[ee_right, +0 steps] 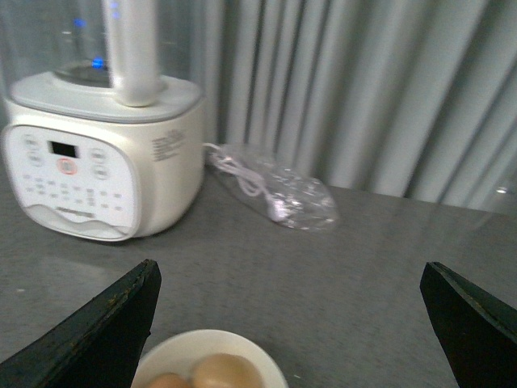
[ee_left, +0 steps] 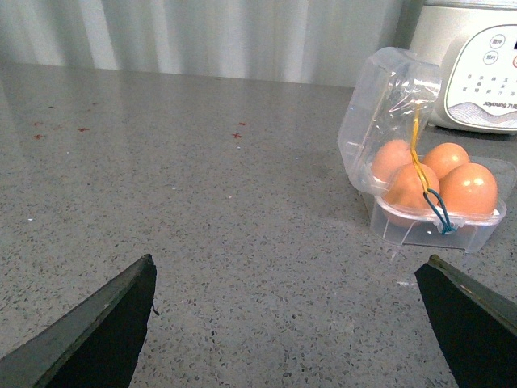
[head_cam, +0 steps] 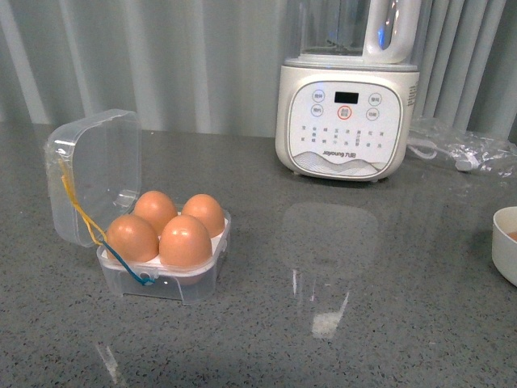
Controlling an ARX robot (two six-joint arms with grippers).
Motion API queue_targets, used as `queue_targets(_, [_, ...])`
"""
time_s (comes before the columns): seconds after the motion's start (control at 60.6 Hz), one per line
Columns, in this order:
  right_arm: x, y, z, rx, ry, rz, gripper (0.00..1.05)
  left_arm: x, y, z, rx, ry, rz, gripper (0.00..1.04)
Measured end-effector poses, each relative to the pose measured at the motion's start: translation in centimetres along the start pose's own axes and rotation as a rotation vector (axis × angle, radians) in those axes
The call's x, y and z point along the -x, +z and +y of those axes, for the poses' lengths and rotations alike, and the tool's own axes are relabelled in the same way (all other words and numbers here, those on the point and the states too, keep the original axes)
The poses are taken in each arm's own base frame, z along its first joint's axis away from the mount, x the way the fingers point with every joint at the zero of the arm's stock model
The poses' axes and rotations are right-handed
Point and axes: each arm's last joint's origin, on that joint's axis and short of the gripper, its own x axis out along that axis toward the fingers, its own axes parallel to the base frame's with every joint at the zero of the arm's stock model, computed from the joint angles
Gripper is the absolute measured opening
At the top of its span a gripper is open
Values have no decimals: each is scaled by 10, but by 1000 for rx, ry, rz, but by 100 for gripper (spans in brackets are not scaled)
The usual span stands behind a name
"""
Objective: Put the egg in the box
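- Front view: a small square clear plastic box (head_cam: 174, 284) sits on the grey speckled counter (head_cam: 363, 315) with its rounded lid swung open. Each of its four holes holds a smooth orange-brown hen's egg (head_cam: 185, 241). I cannot tell which one is the task's own. A cream blender (head_cam: 347, 121) stands behind, and a white bowl (head_cam: 505, 246) sits at the edge. Neither arm shows.
- Left wrist view: the left gripper (ee_left: 288, 271) has its dark fingers spread wide and holds nothing. The box (ee_left: 428, 234) and its eggs lie ahead, nearer one finger and well apart from both.
- Right wrist view: the right gripper (ee_right: 289, 275) is likewise spread and empty. It hangs short of the bowl (ee_right: 250, 343), where more eggs lie beyond and below the fingers, untouched.
- Handling, as I judge it: an egg is light, stiff but brittle, and slippery. Grip it gently across its widest girth. The boxed eggs nearly touch, leaving little finger room.
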Motion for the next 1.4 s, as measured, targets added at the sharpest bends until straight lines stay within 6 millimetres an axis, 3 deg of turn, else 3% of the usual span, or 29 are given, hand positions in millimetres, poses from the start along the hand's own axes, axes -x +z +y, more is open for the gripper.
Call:
queue_targets(0.148, [23,-13,-24,47,-127,-20,98,0,0,0,0,0,0,98])
queue_targets(0.313, [36,-26,-32,67,-192,-17,98,0,0,0,0,0,0,98])
queue_targets(0.396, [44,-35,-26,-34,-19,17,84,0,0,0,0,0,0,98])
queue_targets(0.478, [53,-48,-14,-92,41,23,69,0,0,0,0,0,0,98])
queue_targets(0.874, [76,-81,16,-126,53,20,3,0,0,0,0,0,0,98])
queue_targets(1.188, [88,-95,34,-128,51,22,3,0,0,0,0,0,0,98])
queue_targets(1.402, [94,-101,36,-128,57,18,3,0,0,0,0,0,0,98])
